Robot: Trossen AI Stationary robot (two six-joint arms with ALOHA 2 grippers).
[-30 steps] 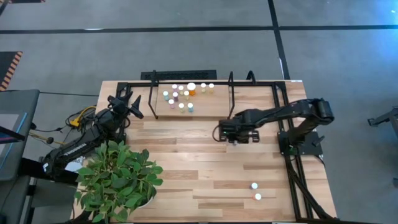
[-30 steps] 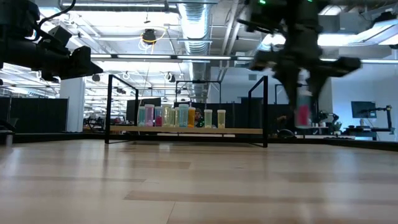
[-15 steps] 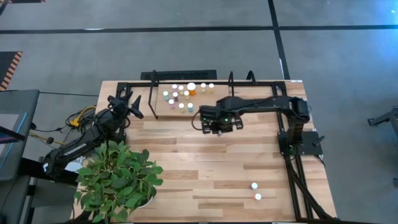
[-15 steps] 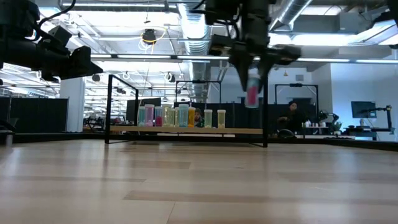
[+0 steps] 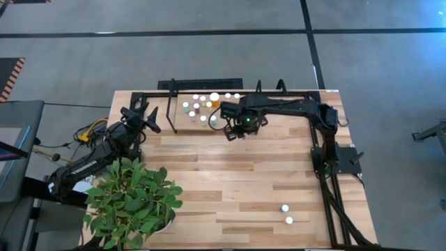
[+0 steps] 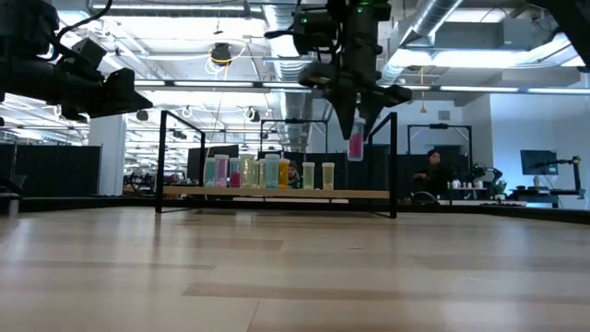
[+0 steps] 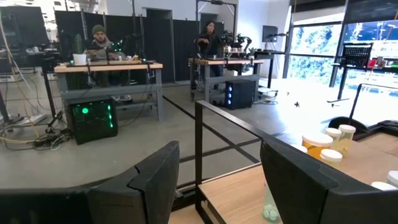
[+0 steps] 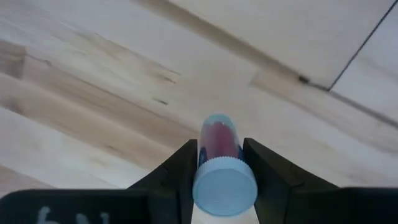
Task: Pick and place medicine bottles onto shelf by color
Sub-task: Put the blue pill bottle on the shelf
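Swinging in from mid-counter, the right gripper (image 5: 231,130) now hangs beside the shelf (image 5: 180,127), fingers pinching a pink bottle (image 6: 356,144) aloft, and should lower it upright among the pinks; the left gripper (image 5: 148,116) waits, fingers spread.

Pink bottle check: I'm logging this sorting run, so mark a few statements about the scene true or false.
1. The right pincer holds a pink bottle in the air. True.
2. The left pincer grips a bottle. False: it is open and empty, at the table's left.
3. Two bottles stand on the table's near right part, off the shelf. True.
4. The shelf is bare. False: a row of bottles stands on it.
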